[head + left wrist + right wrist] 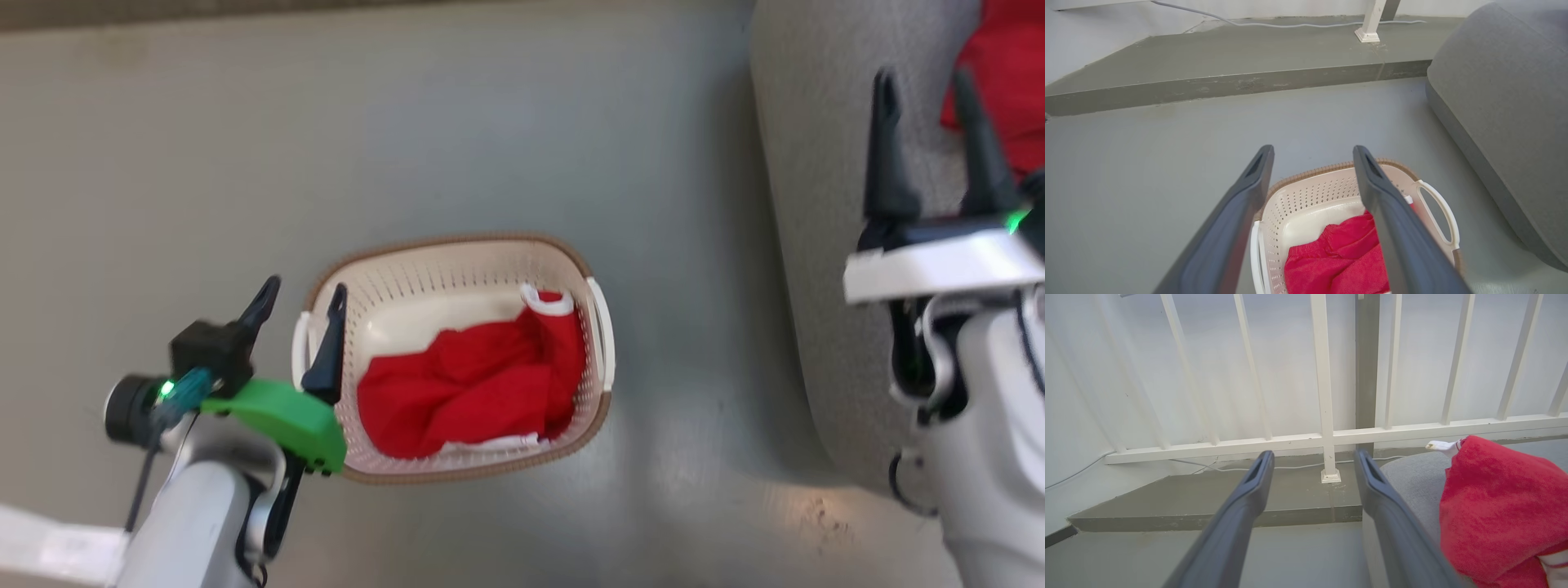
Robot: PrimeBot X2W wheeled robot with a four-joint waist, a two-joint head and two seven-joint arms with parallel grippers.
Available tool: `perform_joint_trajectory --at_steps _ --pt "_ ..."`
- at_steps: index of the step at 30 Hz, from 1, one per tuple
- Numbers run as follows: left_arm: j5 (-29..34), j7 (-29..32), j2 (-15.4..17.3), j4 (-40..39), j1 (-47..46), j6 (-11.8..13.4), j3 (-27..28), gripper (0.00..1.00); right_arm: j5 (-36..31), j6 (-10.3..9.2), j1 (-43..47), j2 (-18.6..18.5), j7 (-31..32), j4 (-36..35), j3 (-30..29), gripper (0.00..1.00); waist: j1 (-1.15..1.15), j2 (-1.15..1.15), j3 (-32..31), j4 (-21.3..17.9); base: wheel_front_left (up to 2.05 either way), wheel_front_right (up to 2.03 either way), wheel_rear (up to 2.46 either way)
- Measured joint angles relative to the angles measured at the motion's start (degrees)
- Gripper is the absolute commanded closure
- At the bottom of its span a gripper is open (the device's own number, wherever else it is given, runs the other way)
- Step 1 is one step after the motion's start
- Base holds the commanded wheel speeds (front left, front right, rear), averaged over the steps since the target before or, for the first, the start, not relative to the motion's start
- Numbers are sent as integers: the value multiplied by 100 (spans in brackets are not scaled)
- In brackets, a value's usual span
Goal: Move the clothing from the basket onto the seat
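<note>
The step in hand looks like picking the red clothing (473,384) out of the basket (424,273). The basket stands on the floor with the cloth heaped in its nearer, right-hand part. The left fingers (329,347) are spread apart and hold nothing; one hangs above the basket's left edge, the other outside it. To do it well, I would shift that arm towards the heap so both fingers clear the rim. They should then come down on the highest fold and close deep enough to gather several layers. A shallow pinch on loose cloth is likely to slip, and the light basket may tip if a finger catches its wall. The right fingers (887,163) are likewise parted and empty, poised over the grey seat (816,163), just beside a red garment (1008,82) lying there.

The floor (490,122) is smooth grey and faintly glossy. Beyond it a low step (1229,81) rises towards a white wall with a white railing (1323,396), and a pale cable (1290,25) runs along the wall's foot.
</note>
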Motion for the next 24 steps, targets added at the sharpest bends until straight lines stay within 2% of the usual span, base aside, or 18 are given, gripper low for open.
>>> perform_joint_trajectory --at_steps 12,18,24 --pt "397 370 -216 692 -1161 -304 -521 0 -20 0 -1035 -248 82 -310 -215 0 1 0 984 -90 0 0 0" --pt "664 521 -374 1038 -1836 -463 -772 0 -19 0 -1548 -325 133 -456 -330 0 0 0 1558 -139 0 0 0" --pt "972 575 -399 1369 -2329 -678 -1045 0 -18 0 -1930 -310 148 -517 -310 0 0 0 2044 -198 0 0 0"
